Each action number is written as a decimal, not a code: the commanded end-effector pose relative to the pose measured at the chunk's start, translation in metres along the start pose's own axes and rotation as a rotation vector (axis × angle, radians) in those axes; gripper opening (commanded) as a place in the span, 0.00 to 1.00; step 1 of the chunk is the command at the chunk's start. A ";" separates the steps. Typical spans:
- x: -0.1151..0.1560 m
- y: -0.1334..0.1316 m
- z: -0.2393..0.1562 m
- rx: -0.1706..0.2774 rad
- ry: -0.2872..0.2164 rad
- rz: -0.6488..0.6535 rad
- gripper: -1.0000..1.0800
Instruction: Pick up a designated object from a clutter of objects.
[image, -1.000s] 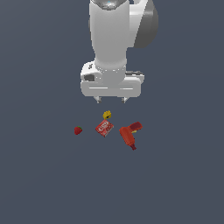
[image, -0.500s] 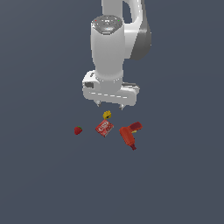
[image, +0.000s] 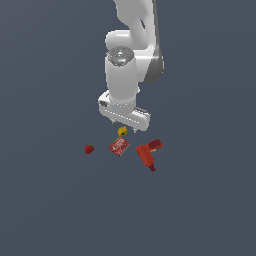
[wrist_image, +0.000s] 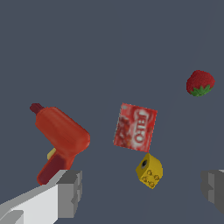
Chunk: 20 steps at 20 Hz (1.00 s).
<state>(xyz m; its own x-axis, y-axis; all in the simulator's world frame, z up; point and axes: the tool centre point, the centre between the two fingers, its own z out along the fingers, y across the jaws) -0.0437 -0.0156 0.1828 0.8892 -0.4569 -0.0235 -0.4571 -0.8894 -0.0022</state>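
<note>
Flat dark grey-blue floor, nothing else around. My white two-finger gripper hangs over the clutter with fingers spread wide; in the wrist view the grey pads sit far apart at either edge, nothing between them yet. Target is the small yellow blocky piece with a dark hole, lying between those pads, just beside a corner of the flat red Jell-O box (touching or not, can't tell). I judge the wide spread is for straddling it while clearing the box. The red power drill lies near, on the exterior view's right; the red strawberry sits well apart on the other side.
</note>
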 end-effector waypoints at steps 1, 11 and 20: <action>-0.006 0.006 0.015 0.001 0.003 0.072 0.96; -0.038 0.032 0.071 0.004 0.012 0.353 0.96; -0.063 0.051 0.102 0.005 0.020 0.539 0.96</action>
<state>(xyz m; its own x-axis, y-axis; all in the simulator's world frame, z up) -0.1206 -0.0300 0.0862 0.5509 -0.8345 -0.0051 -0.8345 -0.5509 0.0012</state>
